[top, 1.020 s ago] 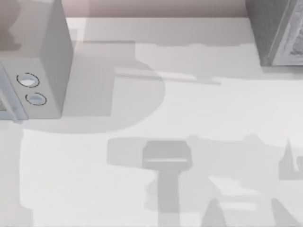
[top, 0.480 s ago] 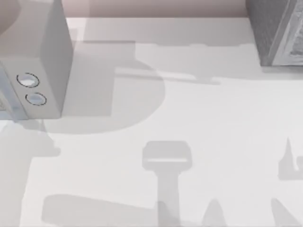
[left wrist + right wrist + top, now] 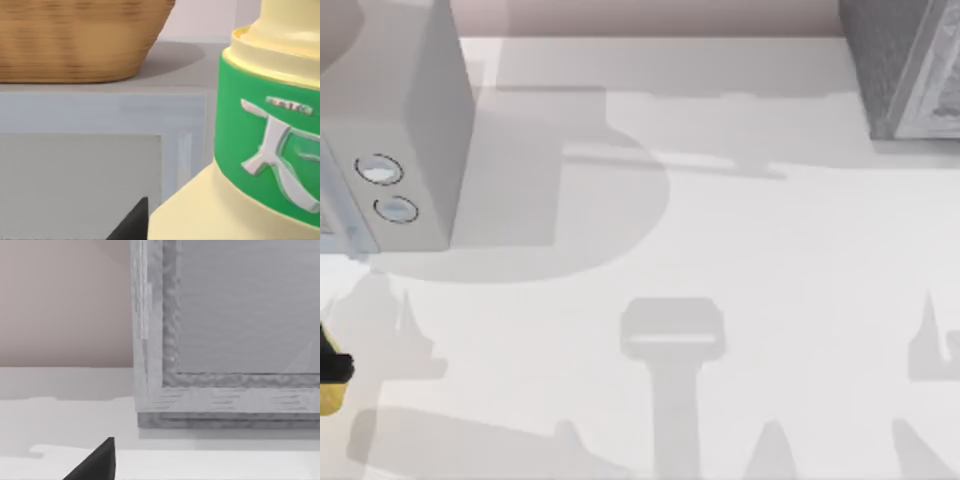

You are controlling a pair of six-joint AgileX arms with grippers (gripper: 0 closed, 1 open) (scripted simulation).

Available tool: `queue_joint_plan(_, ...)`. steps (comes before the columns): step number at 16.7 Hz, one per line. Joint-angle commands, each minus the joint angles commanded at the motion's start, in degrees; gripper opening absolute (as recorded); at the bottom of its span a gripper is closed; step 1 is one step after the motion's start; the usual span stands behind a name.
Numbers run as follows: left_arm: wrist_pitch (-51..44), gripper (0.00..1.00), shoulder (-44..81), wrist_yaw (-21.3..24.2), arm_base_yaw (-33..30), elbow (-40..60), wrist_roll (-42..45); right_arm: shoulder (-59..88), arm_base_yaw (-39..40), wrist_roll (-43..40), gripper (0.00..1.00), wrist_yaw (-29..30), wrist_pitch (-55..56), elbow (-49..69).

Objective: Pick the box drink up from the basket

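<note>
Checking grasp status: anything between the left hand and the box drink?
Nothing visible. The box drink sits right against the left wrist camera, apart from the wicker basket on the grey cabinet behind it. In the top view its yellow body shows at the table's left edge with a dark part of the hand on it.

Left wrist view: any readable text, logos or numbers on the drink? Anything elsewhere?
No readable words or numbers.
Box drink: green band bears a white stylised mark and a small raised strip above it, too blurred to read.
Appliance at the table's left: two round dials, unlabelled.
Basket: no markings.
</note>
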Motion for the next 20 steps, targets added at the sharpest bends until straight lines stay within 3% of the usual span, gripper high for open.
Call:
queue_joint_plan(6,0.25,0.00,0.89,-0.34,-0.10,0.01,0.05,0.00,0.00,0.00,1.00,0.00,0.00,0.00)
queue_joint_plan(9,3.39,0.00,5.93,-3.80,-2.59,0.78,-0.09,0.00,0.00,0.00,1.00,0.00,0.00,0.00)
queue_joint_plan(13,12.71,0.00,18.17,-12.68,-9.00,4.01,0.26,0.00,0.00,0.00,1.00,0.00,0.00,0.00)
queue_joint_plan(20,36.28,0.00,47.90,-33.75,-24.36,13.07,1.99,0.00,0.00,0.00,1.00,0.00,0.00,0.00)
